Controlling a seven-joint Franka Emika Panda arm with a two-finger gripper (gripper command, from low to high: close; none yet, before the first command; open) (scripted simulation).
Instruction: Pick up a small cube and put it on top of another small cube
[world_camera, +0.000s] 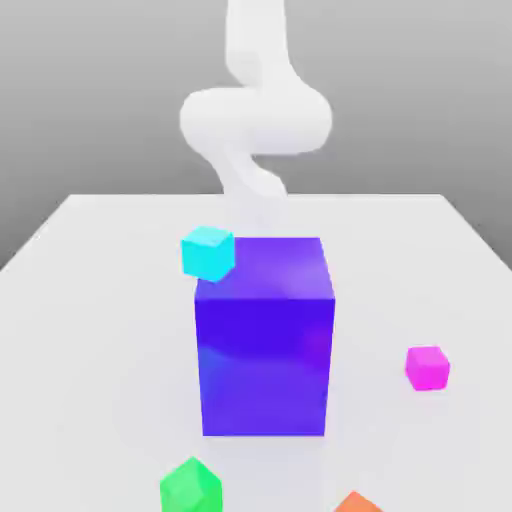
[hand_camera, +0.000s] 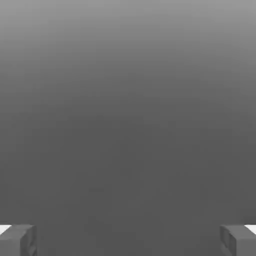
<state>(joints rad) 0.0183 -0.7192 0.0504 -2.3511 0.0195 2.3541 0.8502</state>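
Observation:
The small cube (world_camera: 427, 367), glossy magenta-pink, rests on the white table (world_camera: 90, 300) toward the exterior view's right, beside the big blue-purple block (world_camera: 265, 335). A cyan cube (world_camera: 208, 252) sits on top of the block, at its left edge. A green cube (world_camera: 190, 487) lies at the front. The white arm (world_camera: 255, 120) rises behind the block at the back of the table. In the hand view my gripper (hand_camera: 128, 240) is open, its two grey fingertips (hand_camera: 20, 239) standing far apart with nothing between them, facing plain grey background.
An orange object (world_camera: 357, 503) pokes in at the front edge, right of the green cube. The big block stands tall in the table's middle, between the arm and the front cubes.

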